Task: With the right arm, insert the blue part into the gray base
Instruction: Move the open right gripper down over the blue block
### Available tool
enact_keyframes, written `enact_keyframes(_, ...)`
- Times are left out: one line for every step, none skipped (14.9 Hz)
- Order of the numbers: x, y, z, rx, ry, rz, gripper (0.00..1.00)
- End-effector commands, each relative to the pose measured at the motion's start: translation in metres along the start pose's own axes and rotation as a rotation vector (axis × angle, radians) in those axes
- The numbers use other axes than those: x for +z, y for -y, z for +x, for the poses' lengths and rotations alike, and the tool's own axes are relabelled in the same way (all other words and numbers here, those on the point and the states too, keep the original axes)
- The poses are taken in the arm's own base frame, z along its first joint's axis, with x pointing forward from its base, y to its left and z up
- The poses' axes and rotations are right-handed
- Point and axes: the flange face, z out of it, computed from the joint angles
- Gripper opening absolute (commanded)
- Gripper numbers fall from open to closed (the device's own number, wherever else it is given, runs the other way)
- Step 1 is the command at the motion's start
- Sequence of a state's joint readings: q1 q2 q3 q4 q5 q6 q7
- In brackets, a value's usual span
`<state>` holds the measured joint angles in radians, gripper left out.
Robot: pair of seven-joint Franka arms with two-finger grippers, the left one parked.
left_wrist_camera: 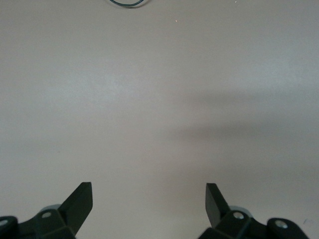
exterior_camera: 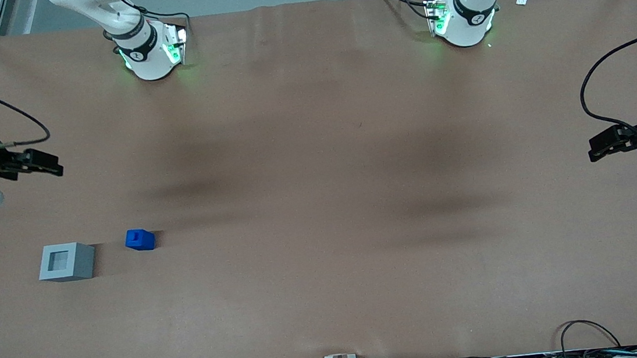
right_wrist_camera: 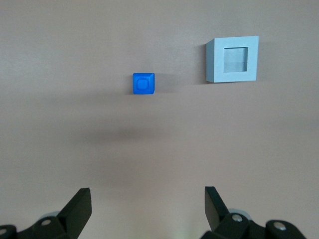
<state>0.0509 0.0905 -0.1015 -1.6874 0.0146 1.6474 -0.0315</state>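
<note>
The claw (exterior_camera: 54, 167) hangs spread and empty above the worktop (exterior_camera: 321, 202), well apart from the blue part (exterior_camera: 139, 239), which sits near the gray base (exterior_camera: 66, 262). An off-centre pinch could tip the small part or skew it against the recess.

Front view: high above, looking steeply down over the whole brown table (exterior_camera: 321, 202). Right wrist view: looking down past the spread fingers of the gripper (right_wrist_camera: 147, 206), hanging well above the table, sharing the blue part (right_wrist_camera: 143, 83) and gray base (right_wrist_camera: 233, 59) with the front view. Left wrist view: only bare table.
</note>
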Motion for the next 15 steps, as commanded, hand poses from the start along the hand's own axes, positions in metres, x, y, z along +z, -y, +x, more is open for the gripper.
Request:
enact_keyframes(0.025,0.008,0.018,-0.018,0.015,-0.002,1.0)
enact_keyframes(0.037,0.011,0.025,-0.022,0.021,-0.005,1.0)
enact_keyframes(0.049,0.012,0.033,-0.023,0.021,-0.007,1.0)
enact_keyframes(0.062,0.011,0.039,-0.021,0.026,-0.009,1.0)
enact_keyframes(0.071,0.012,0.043,-0.024,0.021,-0.01,1.0)
enact_keyframes(0.081,0.013,0.047,-0.025,0.023,-0.012,1.0)
enact_keyframes(0.092,0.015,0.052,-0.027,0.027,-0.014,1.0)
enact_keyframes(0.103,0.018,0.059,-0.031,0.026,-0.017,1.0)
enact_keyframes(0.115,0.018,0.064,-0.029,0.029,-0.019,1.0)
enact_keyframes(0.128,0.018,0.07,-0.028,0.027,-0.022,1.0)
enact_keyframes(0.142,0.018,0.077,-0.028,0.024,-0.024,1.0)
enact_keyframes(0.157,0.017,0.084,-0.026,0.022,-0.027,1.0)
enact_keyframes(0.169,0.016,0.089,-0.025,0.016,-0.029,1.0)
enact_keyframes(0.183,0.015,0.095,-0.024,0.012,-0.031,1.0)
enact_keyframes(0.194,0.013,0.099,-0.021,0.01,-0.033,1.0)
